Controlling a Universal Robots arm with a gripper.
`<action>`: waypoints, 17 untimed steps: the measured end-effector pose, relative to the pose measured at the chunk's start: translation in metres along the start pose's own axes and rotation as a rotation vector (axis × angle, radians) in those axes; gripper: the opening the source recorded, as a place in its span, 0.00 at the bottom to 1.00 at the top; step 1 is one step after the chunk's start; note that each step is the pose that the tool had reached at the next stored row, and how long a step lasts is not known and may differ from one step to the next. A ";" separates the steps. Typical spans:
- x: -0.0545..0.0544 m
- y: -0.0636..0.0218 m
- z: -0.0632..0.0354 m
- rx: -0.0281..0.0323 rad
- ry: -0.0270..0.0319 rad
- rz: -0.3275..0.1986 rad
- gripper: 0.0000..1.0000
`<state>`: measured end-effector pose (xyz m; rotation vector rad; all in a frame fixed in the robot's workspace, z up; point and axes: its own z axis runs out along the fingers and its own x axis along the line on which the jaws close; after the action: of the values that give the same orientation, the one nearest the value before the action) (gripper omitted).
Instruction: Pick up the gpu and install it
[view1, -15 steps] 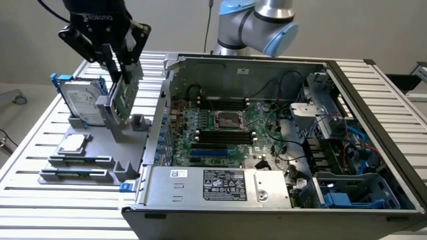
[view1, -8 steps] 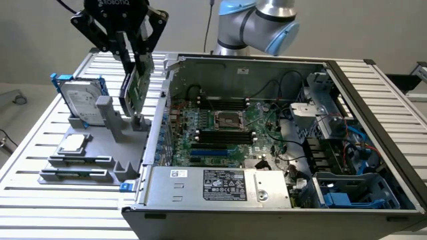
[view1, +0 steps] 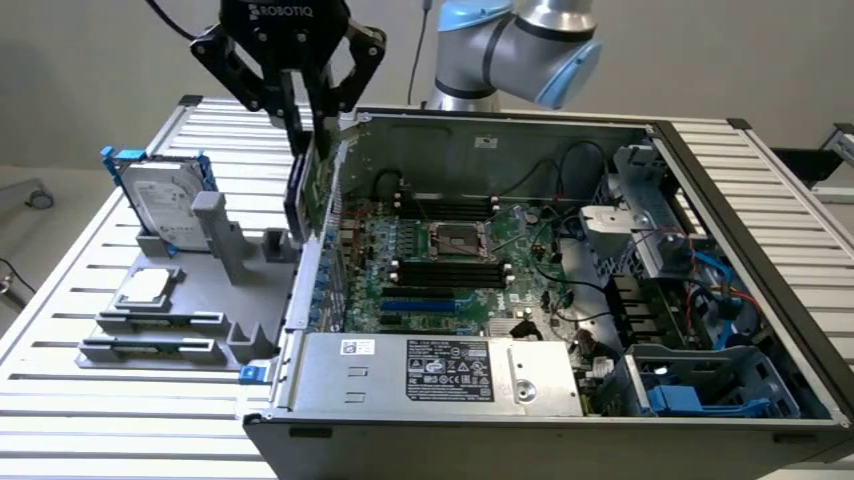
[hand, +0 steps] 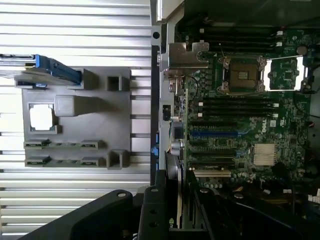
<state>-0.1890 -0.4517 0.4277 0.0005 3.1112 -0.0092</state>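
The gpu (view1: 310, 190) hangs upright and edge-on, with its black shroud towards the exterior view's left and its green board towards the right. My gripper (view1: 306, 122) is shut on its upper edge. The card hovers over the open computer case (view1: 747, 250), just inside the case's wall on the exterior view's left and above the motherboard (view1: 447, 255). In the wrist view the gpu (hand: 181, 150) runs out from my gripper (hand: 177, 202) as a thin strip ending in its silver bracket (hand: 187, 55). It lies alongside the motherboard's edge, near the blue slot (hand: 212, 134).
A grey fixture (view1: 200, 325) on the slatted table holds a silver hard drive (view1: 167, 205) in a blue frame, a square processor chip (view1: 147, 285) and memory sticks. Inside the case are the processor socket (view1: 454, 240), cables, drive cages and the power supply (view1: 441, 370) at the front.
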 end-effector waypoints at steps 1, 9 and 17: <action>-0.004 -0.0003 0.0010 0.0000 0.0001 0.000 0.26; -0.041 -0.0006 0.0163 0.0023 0.0000 0.000 0.26; -0.076 0.0004 0.0319 0.0063 0.0000 0.000 0.26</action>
<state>-0.1118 -0.4515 0.3981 0.0004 3.1112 -0.0190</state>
